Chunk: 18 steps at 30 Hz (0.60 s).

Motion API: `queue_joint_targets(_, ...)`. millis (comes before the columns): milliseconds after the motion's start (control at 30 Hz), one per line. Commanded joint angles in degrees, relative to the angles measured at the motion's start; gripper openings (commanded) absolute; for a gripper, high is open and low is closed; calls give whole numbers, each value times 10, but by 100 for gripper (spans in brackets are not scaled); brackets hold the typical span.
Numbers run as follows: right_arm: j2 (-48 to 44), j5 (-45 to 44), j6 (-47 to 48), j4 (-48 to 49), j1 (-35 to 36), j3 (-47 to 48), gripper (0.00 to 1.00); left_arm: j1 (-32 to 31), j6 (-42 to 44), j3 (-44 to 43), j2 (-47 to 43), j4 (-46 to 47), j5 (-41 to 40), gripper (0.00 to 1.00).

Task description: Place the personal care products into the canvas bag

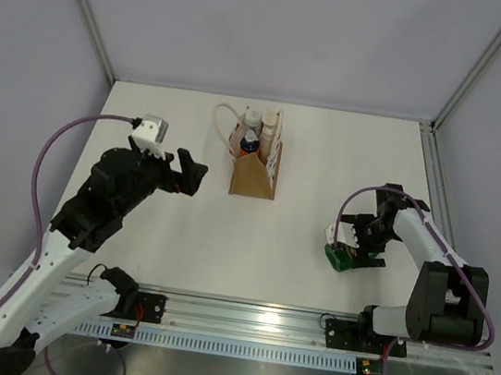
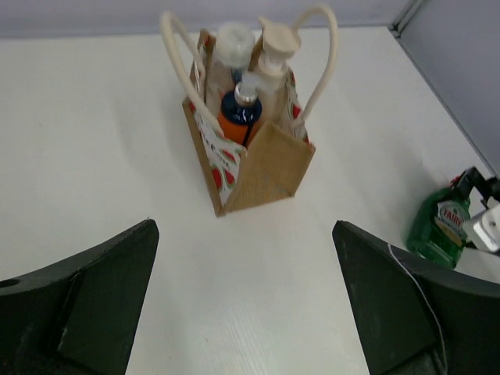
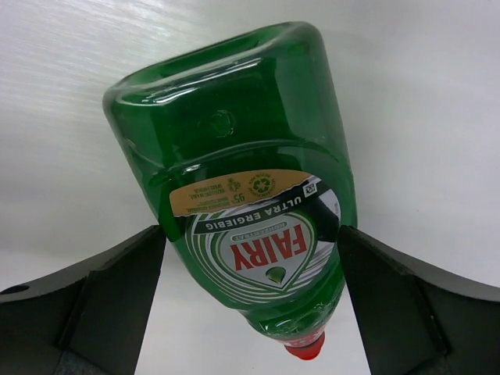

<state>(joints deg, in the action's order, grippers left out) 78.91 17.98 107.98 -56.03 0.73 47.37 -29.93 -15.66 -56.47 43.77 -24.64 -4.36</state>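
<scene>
Both care products are found inside the bag (image 2: 269, 168), and only their tops can be seen. The pump bottle (image 2: 277, 47) shows its pump head and neck above the rim, at the far right of the opening. The tube (image 2: 233, 43) shows a pale round top at the far left. Their bodies are hidden by the bag's walls.

A third item is held in the same bag, a dark bottle (image 2: 237, 116) with an orange label and a small cap. It is set nearer the left gripper (image 2: 242, 226) than the other two. The print on the bag is seen only at an angle and cannot be read. The white handles (image 2: 324, 70) are arched up on either side of the opening.

The bag is stood upright on the table (image 2: 78, 117), straight ahead of the left gripper and well apart from it. This gripper is spread wide, with nothing between its fingers.

A green bottle (image 3: 234, 156) is seen ahead and far to the right of it. The right gripper (image 3: 250, 234) is open around this bottle's two flanks, with the red cap toward the wrist. The cap is just above the lower frame edge. Whether the bottle is lifted or resting cannot be told.
</scene>
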Motion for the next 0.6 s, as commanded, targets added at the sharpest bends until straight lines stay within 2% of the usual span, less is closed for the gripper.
queue_joint_targets(0,30,-37,1,51,0,12,100,1,-66,84,-51,7,39,99)
queue_joint_targets(200,115,-47,-17,36,1,41,99,1,-118,148,-112,25,68,99)
queue_joint_targets(300,139,-50,-39,47,8,54,84,1,-130,159,-112,35,94,99)
queue_joint_targets(467,167,-53,-85,28,24,83,85,1,-158,168,-89,63,142,99)
queue_joint_targets(500,170,-51,-91,24,25,93,81,1,-162,168,-78,66,159,99)
queue_joint_targets(567,176,-30,-114,3,25,110,61,1,-175,170,-68,86,181,99)
